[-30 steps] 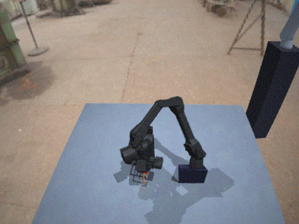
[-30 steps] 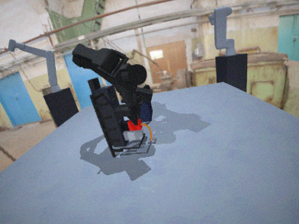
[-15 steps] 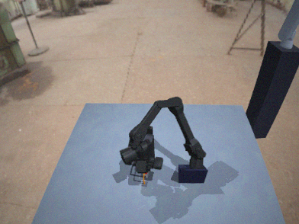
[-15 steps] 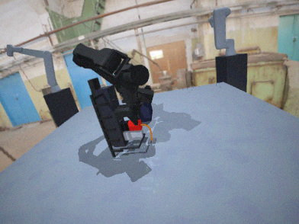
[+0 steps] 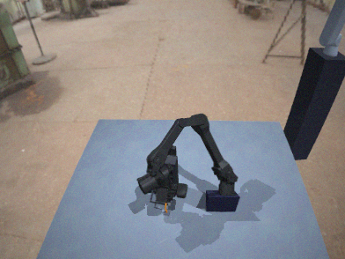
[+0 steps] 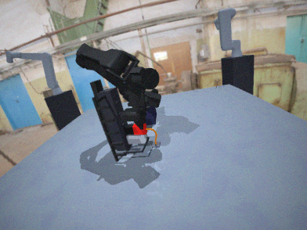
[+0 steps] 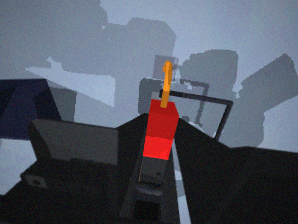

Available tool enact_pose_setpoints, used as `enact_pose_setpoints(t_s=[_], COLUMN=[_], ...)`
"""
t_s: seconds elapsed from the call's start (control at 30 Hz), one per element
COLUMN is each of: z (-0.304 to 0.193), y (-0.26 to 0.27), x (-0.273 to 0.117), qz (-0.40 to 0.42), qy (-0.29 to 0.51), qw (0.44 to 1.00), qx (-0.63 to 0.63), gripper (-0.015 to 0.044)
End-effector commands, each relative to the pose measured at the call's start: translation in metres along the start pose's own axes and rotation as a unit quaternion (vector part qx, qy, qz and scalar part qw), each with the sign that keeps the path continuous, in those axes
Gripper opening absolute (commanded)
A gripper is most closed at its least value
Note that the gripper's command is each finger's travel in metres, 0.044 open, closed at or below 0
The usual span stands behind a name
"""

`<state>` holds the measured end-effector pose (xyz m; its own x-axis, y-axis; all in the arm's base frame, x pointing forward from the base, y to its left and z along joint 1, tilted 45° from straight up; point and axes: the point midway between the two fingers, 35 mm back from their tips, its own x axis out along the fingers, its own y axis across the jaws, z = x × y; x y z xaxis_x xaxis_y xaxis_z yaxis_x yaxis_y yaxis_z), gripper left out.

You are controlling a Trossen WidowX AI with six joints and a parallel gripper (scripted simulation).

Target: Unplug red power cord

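The red plug (image 6: 139,129) (image 7: 161,129) is between the fingers of my gripper (image 6: 139,126) (image 7: 161,120), which is shut on it low over the table. An orange cord (image 5: 166,207) (image 6: 156,136) (image 7: 167,84) leaves the plug and curves down to a small grey piece at the table. The power strip, a light grey block (image 6: 136,138), shows right under the plug in the exterior view, partly behind my gripper. The plug's lower end is hidden, so I cannot tell whether it sits in the strip. In the top view my arm hides the plug and strip.
The blue table (image 5: 106,145) (image 6: 219,168) carries my arm's dark navy base block (image 5: 222,201) (image 7: 25,107). Thin black frames (image 7: 225,117) stand close around the cord. Dark shadows of the arm fall on the table. Grey arms on dark pillars (image 5: 314,101) (image 6: 237,72) stand beyond the table.
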<state>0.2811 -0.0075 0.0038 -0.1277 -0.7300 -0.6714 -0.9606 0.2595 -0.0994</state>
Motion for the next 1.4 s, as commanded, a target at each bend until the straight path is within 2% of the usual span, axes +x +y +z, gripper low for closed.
enact_pose_setpoints(t_s=[0.0,0.23,0.67,0.8,0.97,1.37], z=[0.033,0.044,0.035,0.054,0.095,0.095], y=[-0.002,-0.001,0.001,0.0,0.002,0.002], x=[-0.012,-0.014,-0.009,-0.015,-0.026,-0.026], qz=[-0.007,-0.007,-0.008,-0.008,-0.008,-0.008], qy=[-0.035,-0.035,-0.034,-0.035,-0.035,-0.035], qw=[0.999,0.999,0.999,0.999,0.999,0.999], qx=[0.0,0.0,-0.001,-0.001,-0.001,-0.001], gripper=[0.0,0.0,0.0341,0.044,0.044,0.044])
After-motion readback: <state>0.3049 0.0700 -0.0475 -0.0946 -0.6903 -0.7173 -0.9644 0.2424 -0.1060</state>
